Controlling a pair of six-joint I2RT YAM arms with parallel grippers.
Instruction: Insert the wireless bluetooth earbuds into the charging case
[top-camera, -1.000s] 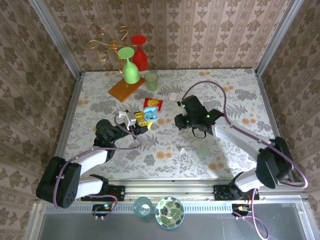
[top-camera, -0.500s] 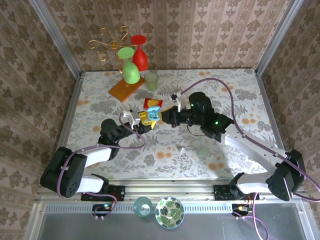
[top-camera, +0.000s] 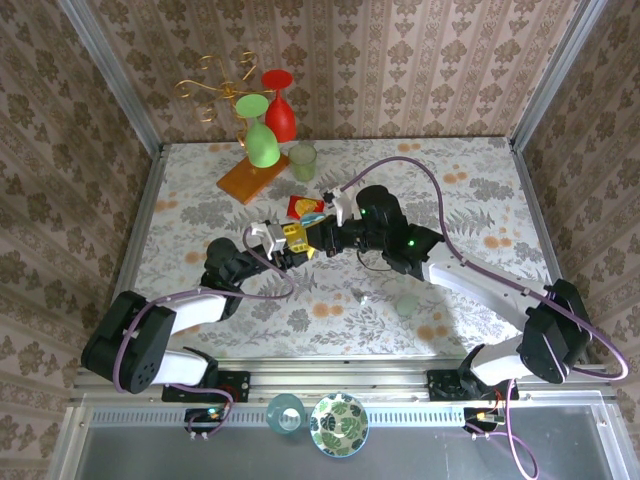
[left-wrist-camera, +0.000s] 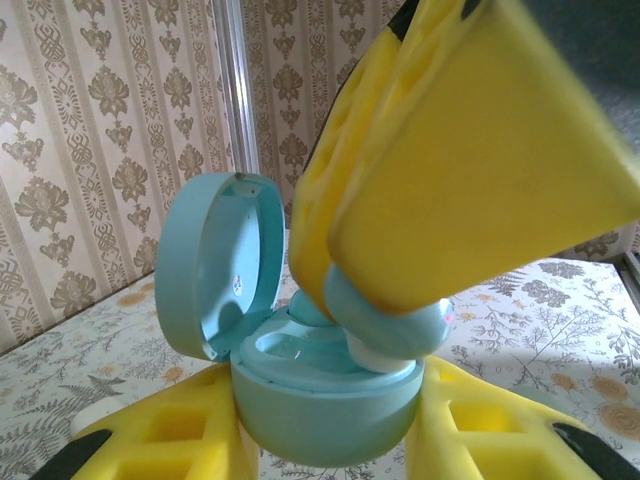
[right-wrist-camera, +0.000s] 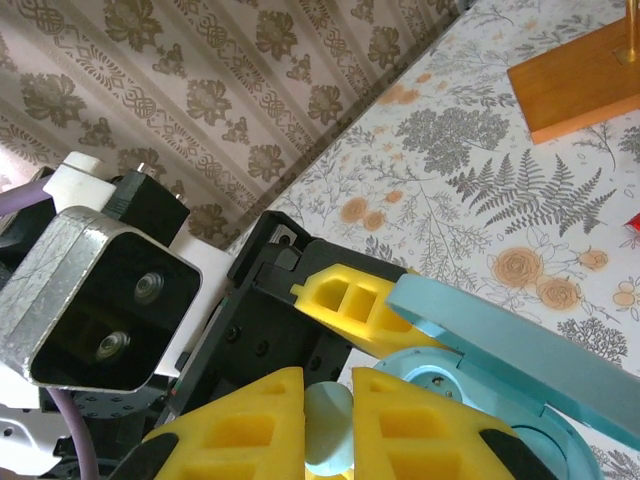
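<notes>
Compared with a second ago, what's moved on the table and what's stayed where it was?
The right claw, shut on an earbud, swung left across the table to the open case and now holds the bud right over it. The left claw went on gripping the case in about the same spot. The glasses and stand didn't move.

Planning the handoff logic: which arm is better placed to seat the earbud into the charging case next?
Right. The right gripper holds an earbud at a socket of the open charging case; the left gripper is busy clamping that case.
</notes>
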